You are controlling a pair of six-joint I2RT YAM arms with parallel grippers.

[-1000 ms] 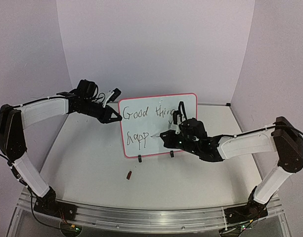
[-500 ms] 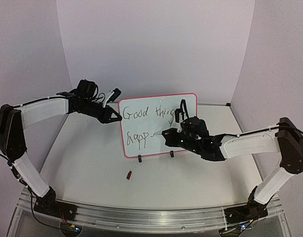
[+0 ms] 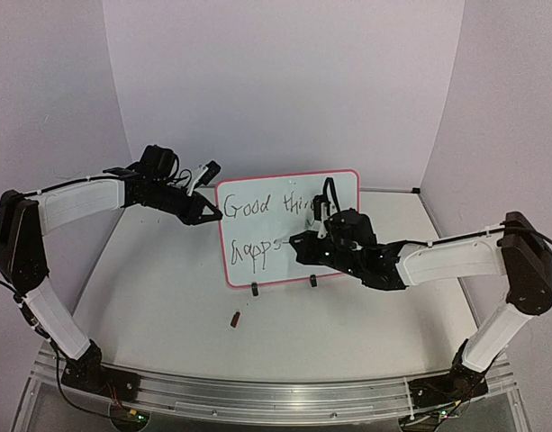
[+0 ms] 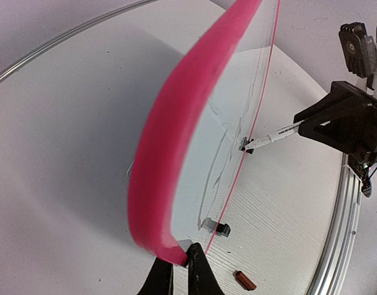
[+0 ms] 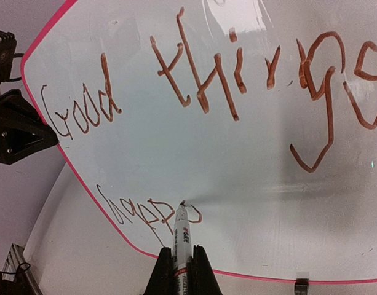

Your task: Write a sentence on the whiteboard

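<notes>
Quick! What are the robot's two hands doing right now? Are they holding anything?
Left gripper: closed, pinching the pink frame of the whiteboard.
Right gripper: closed, holding the marker.

- whiteboard (image 3: 286, 272): glossy white face, thin pink-red frame
- sentence (image 3: 244, 209): dark, near black from the top view; reddish-brown strokes in the right wrist view
- clip feet (image 3: 254, 289): black
- marker (image 5: 180, 236): white barrel, small black and red print, red band low on the barrel, dark tip
- small piece (image 3: 235, 318) on the table: dark red-brown
- table (image 3: 167, 288): white; faint fine grain lines in the left wrist view
- walls (image 3: 285, 81): plain pale lilac
- left arm (image 3: 77, 202): white shell, black joints and wrist
- right arm (image 3: 447, 261): same white and black
- rail (image 3: 257, 396) at the near edge: silver metal
</notes>
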